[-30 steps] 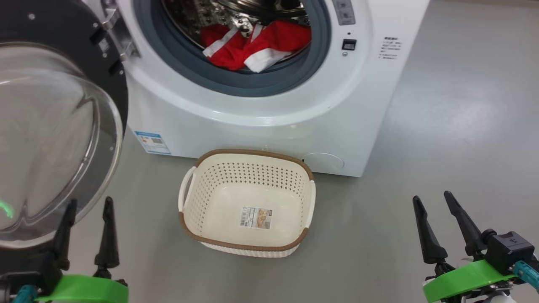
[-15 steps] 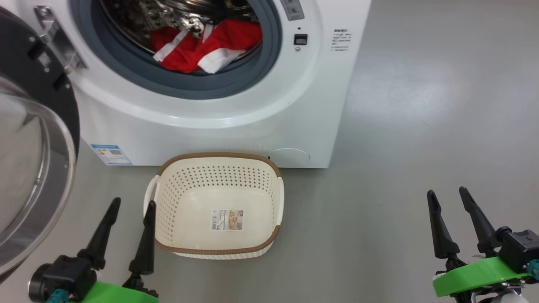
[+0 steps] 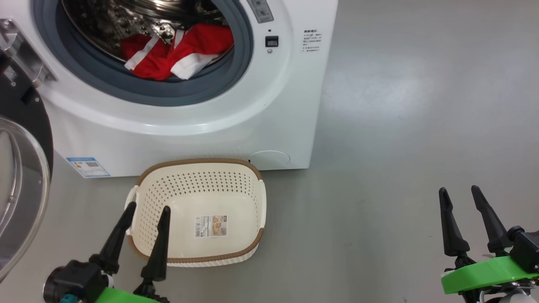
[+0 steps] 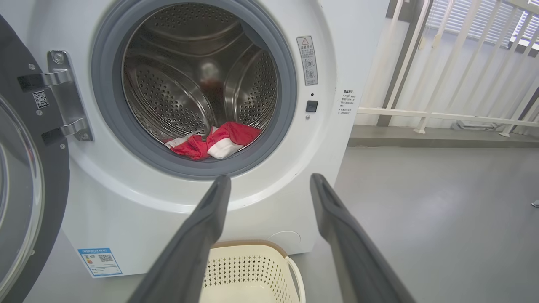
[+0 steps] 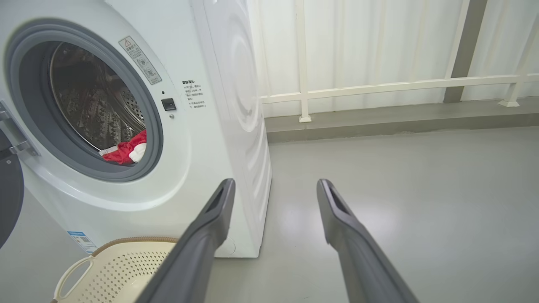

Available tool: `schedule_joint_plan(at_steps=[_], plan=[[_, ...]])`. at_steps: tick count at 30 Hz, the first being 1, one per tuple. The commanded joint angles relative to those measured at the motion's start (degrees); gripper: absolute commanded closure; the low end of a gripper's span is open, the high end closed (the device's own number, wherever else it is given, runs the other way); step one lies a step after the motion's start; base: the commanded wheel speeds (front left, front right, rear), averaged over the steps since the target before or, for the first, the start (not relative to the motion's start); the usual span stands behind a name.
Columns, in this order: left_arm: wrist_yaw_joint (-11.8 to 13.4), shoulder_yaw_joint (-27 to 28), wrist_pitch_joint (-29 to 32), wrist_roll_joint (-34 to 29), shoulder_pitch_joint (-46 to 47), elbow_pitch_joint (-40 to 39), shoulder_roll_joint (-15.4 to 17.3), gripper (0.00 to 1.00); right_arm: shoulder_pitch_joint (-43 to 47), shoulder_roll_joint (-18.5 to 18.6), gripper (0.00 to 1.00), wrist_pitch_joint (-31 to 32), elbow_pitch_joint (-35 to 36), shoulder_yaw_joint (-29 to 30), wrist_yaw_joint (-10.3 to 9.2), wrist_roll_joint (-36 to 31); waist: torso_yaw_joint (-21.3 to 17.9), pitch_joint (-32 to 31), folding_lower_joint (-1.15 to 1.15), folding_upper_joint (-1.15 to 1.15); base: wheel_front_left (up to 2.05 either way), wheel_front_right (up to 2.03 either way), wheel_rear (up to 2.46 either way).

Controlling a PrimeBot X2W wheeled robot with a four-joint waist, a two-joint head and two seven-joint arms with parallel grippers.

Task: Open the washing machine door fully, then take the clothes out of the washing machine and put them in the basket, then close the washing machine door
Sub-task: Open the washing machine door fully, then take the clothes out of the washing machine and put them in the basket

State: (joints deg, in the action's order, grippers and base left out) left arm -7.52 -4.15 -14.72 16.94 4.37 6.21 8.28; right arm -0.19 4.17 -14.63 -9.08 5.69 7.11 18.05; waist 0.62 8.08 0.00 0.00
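Note:
The white washing machine [image 3: 273,105] stands with its door [image 3: 23,118] swung wide to the left, the glass bowl facing out. Red clothes [image 3: 177,50] with white bands lie at the front of the steel drum, on the grey gasket; they also show in the left wrist view as clothes [image 4: 219,141] and in the right wrist view as clothes [image 5: 124,152]. The cream basket [image 3: 198,161] sits empty on the floor before the machine. My left gripper [image 3: 149,207] is open, its fingertips in front of the basket's left rim. My right gripper [image 3: 458,189] is open over bare floor far right.
Grey floor [image 3: 400,126] stretches to the right of the machine. A white railing [image 5: 379,86] on a low ledge runs behind it. The open door's glass [image 4: 17,202] juts out at the left, close to my left arm.
The head camera has turned, so the whole scene slid left. My left gripper has moved right, from in front of the door glass to the basket's left side. Both grippers stay open.

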Motion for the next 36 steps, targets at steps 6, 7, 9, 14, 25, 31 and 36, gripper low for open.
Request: schedule_joint_plan(at_steps=[6, 7, 9, 14, 25, 31, 36], plan=[[0.03, 1.48, -0.28, 0.95, -0.8, -1.67, 1.1, 0.0, 0.55, 0.54, 0.0, -0.37, 1.54, -0.48, 0.37, 0.13, -1.03, -0.89, 0.0, 0.0, 0.0, 0.0, 0.0], [0.03, 1.4, -0.28, 0.88, -0.89, -1.78, 1.12, 0.0, 0.62, 0.53, 0.0, -0.37, 1.59, -0.39, 0.37, 0.14, -1.07, -0.9, 0.0, 0.0, 0.0, 0.0, 0.0], [0.03, 1.26, -0.28, 0.71, -0.86, -1.89, 1.23, 0.0, 0.67, 0.51, 0.0, -0.37, 1.67, -0.26, 0.37, 0.11, -1.05, -0.89, 0.0, 0.0, 0.0, 0.0, 0.0], [0.03, 1.48, -0.28, 0.41, -0.67, -2.07, 1.35, 0.0, 0.76, 0.46, 0.0, -0.37, 1.8, -0.13, 0.37, 0.03, -0.88, -0.92, 0.0, 0.0, 0.0, 0.0, 0.0], [0.03, 2.2, -0.28, 0.59, -0.52, -2.43, 1.33, 0.0, 0.61, 0.39, 0.0, -0.37, 1.83, -0.19, 0.37, -0.13, -0.68, -1.01, 0.0, 0.0, 0.0, 0.0, 0.0], [0.03, 1.84, -0.28, 1.03, -0.1, -2.14, 1.72, 0.0, 0.4, 0.39, 0.0, -0.37, 1.82, -0.33, 0.37, -0.16, -0.64, -0.61, 0.0, 0.0, 0.0, 0.0, 0.0], [0.03, 1.56, -0.28, 1.83, 0.55, -2.17, 2.09, 0.0, -0.03, 0.47, 0.0, -0.37, 1.87, -0.4, 0.37, -0.22, -0.71, -0.07, 0.0, 0.0, 0.19, -0.24, 0.06]])
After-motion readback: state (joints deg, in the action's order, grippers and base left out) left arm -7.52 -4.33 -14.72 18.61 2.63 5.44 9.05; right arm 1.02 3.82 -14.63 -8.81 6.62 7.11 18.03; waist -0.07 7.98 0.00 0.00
